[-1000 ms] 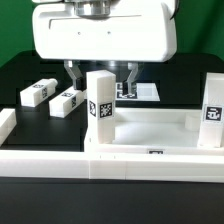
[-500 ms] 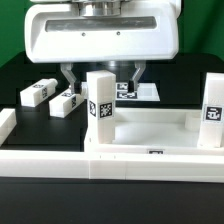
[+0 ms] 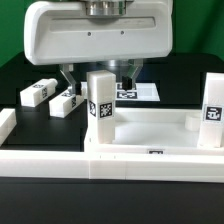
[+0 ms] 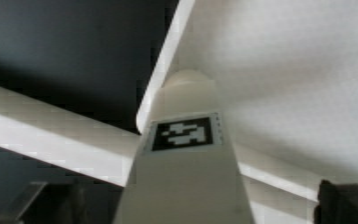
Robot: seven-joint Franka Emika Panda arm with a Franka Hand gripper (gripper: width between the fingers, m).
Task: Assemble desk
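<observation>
The white desk top (image 3: 150, 128) lies tray-side up. One tagged leg (image 3: 100, 105) stands upright in its corner socket on the exterior view's left. A second leg (image 3: 213, 110) stands at the corner on the right. My gripper (image 3: 100, 78) hangs over the first leg, with a dark finger (image 3: 70, 78) on each side of its top. In the wrist view the leg (image 4: 190, 150) rises between my fingers (image 4: 51, 202) with gaps on both sides. The gripper (image 4: 197, 205) is open and touches nothing.
Two loose tagged legs (image 3: 38, 92) (image 3: 66, 100) lie on the black table at the exterior view's left. The marker board (image 3: 146, 92) lies behind the desk top. A long low white border rail (image 3: 50, 160) runs along the front.
The gripper body has turned in place. Its fingers still straddle the upright leg. The parts have not moved.
</observation>
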